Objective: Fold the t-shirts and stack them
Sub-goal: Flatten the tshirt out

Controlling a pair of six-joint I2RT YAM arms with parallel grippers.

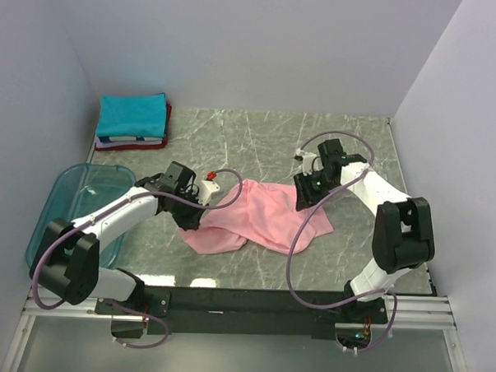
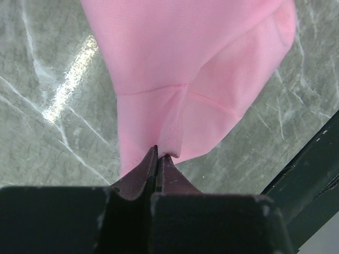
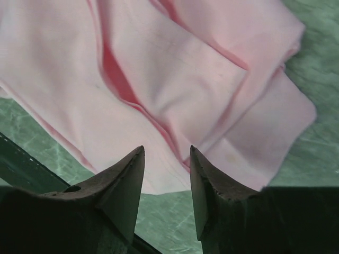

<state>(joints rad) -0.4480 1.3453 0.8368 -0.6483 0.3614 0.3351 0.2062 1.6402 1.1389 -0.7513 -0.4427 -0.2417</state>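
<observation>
Overhead: a crumpled light pink cloth t-shirt [image 1: 259, 215] lies mid-way across the grey marbled worktop [image 1: 357, 149], toward its near edge. A folded teal cloth t-shirt [image 1: 132, 115] sits in the far left corner.

Left wrist: the left gripper [image 2: 157, 154] is clenched on a pink seam.

Right wrist: the right gripper [image 3: 167, 159] is released, parted over pink folds.

Soft matt pink cloth shirt [image 1: 259, 213] on glossy (veined) marble-look table [image 1: 250, 145]
</observation>
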